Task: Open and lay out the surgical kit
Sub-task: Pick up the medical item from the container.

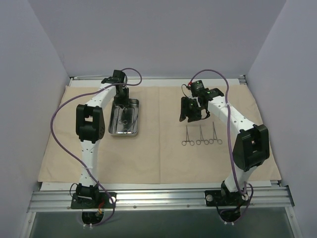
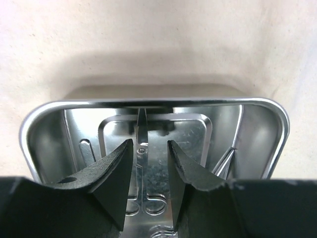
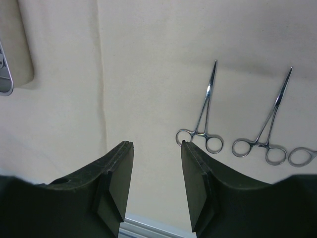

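cloth wrap (image 1: 163, 158): beige, opened flat, covers most of the tabletop; fold crease runs top to bottom down centre of top view.
steel tray (image 1: 124, 133): shiny rectangle on the wrap, left of centre in top view; its corner shows at upper left edge of right wrist view (image 3: 4, 74).
tray forceps (image 2: 142, 148): lying along the tray floor, tips toward top of left wrist view, rings toward the bottom; a second thin instrument (image 2: 225, 161) leans at the tray's right wall, mostly hidden by the finger.
forceps row (image 1: 200, 136): three ring-handled forceps side by side on the wrap, right of centre in top view, rings toward the bottom of frame, not touching each other; well apart from the tray.
row in right wrist view: two full forceps (image 3: 204, 116) and (image 3: 270, 119), third is only a ring cut off at right edge (image 3: 302, 156).
left pincer (image 2: 150, 148): over the tray, fingers apart, straddling the tray forceps; contact with it cannot be told.
right pincer (image 3: 157, 148): above bare wrap just up-left of the forceps row, fingers apart, nothing between them.
in the way: left pincer fingers block the lower tray floor in left wrist view; left arm covers the tray's far end in top view.
around: purple cables (image 1: 59, 134) loop off both arms; aluminium rail (image 1: 158, 196) at bottom of top view; plain grey walls on three sides.
writing: too small to read anywhere.
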Tool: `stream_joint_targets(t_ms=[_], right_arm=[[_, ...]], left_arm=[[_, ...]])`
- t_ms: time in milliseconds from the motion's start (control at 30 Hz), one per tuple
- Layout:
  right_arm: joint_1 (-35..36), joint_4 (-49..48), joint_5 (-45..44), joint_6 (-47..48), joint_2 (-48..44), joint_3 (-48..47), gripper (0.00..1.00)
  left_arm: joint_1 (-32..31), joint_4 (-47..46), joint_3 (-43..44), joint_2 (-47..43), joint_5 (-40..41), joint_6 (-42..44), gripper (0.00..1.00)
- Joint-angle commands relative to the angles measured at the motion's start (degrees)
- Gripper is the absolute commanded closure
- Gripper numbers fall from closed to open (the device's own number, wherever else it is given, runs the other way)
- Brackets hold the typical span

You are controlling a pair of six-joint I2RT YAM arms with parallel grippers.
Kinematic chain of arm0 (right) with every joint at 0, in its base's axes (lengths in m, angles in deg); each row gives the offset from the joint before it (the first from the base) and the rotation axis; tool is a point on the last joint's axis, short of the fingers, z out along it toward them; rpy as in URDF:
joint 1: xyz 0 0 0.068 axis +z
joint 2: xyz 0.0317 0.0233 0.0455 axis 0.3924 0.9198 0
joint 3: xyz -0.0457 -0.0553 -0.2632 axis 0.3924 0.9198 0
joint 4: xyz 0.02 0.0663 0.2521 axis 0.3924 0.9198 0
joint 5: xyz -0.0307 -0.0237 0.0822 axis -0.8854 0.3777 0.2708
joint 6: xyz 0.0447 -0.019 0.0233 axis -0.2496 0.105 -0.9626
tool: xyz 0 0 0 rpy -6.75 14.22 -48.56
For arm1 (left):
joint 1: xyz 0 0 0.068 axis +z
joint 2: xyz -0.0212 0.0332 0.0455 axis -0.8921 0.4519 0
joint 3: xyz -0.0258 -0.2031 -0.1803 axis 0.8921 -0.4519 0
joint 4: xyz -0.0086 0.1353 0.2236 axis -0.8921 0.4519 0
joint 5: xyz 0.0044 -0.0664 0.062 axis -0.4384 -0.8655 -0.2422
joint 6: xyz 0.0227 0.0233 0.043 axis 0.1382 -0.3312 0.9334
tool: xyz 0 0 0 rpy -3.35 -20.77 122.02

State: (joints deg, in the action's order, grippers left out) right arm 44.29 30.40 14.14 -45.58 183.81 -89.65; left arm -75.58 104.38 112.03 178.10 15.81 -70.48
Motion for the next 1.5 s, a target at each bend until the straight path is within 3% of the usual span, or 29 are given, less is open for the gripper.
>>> stream_joint_targets(t_ms=[0, 567, 733, 867, 1000, 1467], right_arm=[[0.69, 2.13, -0.95, -0.41, -1.73, 0.92, 0.56], [2.45, 1.95, -1.30, -1.90, -2.79, 2.41, 0.56], [2.45, 2.12, -1.65, -1.90, -3.31, 2.32, 0.56], [2.45, 2.21, -1.91, -1.81, -3.58, 2.15, 0.56], [2.71, 2.04, -2.09, -1.81, -3.49, 2.06, 0.56], [3.51, -0.51, -2.00, -1.29, -1.56, -0.40, 0.56]], left_arm=[[0.14, -3.57, 4.38, 1.29, 2.84, 1.69, 0.57], [0.23, -2.26, 9.40, 7.62, 4.78, 3.01, 0.60], [0.32, -1.56, 9.31, 8.24, 4.43, 3.10, 0.70], [0.32, -1.73, 8.09, 7.80, 4.34, 2.92, 0.88], [0.41, -2.43, 6.24, 5.96, 4.86, 2.92, 0.97], [1.28, 3.45, 9.49, -3.00, 1.44, 0.38, 0.98]])
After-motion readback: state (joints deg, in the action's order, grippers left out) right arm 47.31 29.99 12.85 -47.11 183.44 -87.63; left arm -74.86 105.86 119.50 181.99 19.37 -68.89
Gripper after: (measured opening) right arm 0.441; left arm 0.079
